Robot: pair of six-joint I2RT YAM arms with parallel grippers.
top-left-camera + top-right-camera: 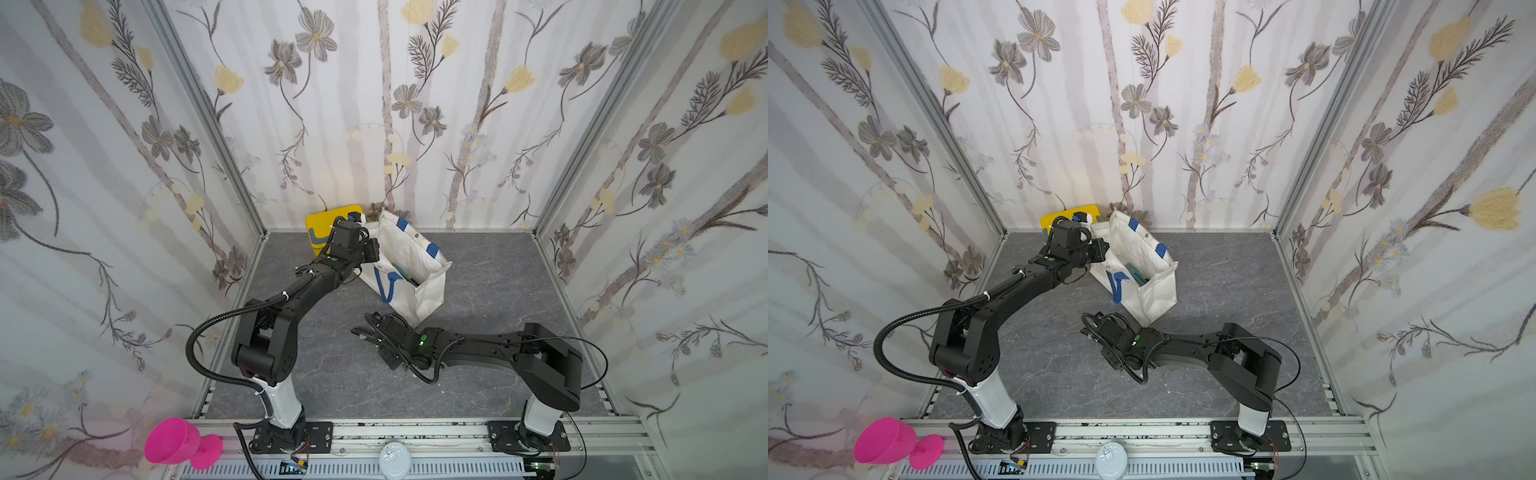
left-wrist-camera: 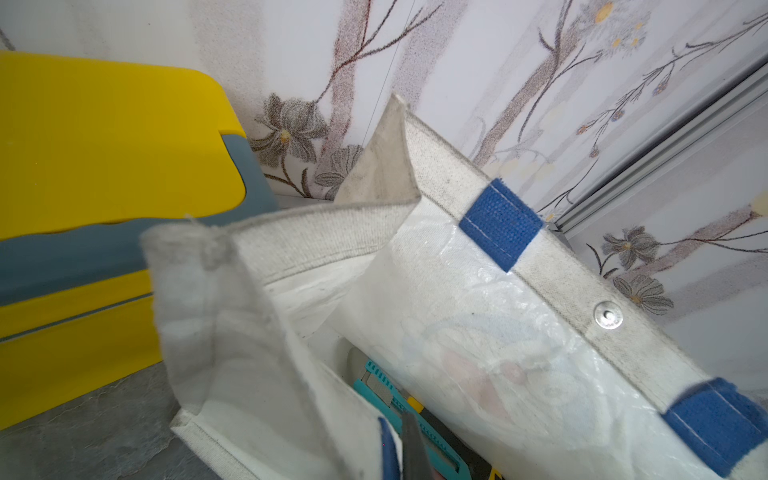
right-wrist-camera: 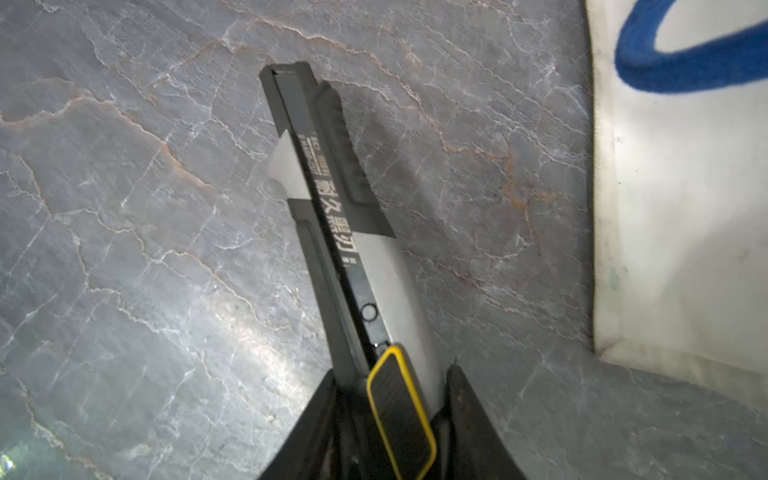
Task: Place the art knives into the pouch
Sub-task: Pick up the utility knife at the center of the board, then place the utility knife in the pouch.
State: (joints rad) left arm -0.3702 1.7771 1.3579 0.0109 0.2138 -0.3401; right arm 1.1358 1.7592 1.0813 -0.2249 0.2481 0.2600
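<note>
The white canvas pouch [image 1: 415,257] [image 1: 1144,249] stands open at the back of the table. My left gripper [image 1: 372,249] [image 2: 402,455] is shut on its near rim by a blue handle patch, holding the mouth apart. A teal cutter [image 2: 399,401] lies inside. The art knife [image 3: 345,232], black and grey with a yellow-edged slider, is clamped at its rear end in my right gripper [image 3: 390,386]. That gripper [image 1: 368,330] hovers low over the table just in front of the pouch [image 3: 681,208], with the knife pointing left, away from the bag.
A yellow plastic box [image 1: 322,226] [image 2: 104,145] with a grey handle leans at the back wall, left of the pouch. A pink goblet [image 1: 183,444] and a white round cap [image 1: 394,457] sit at the front rail. Flowered walls close in three sides.
</note>
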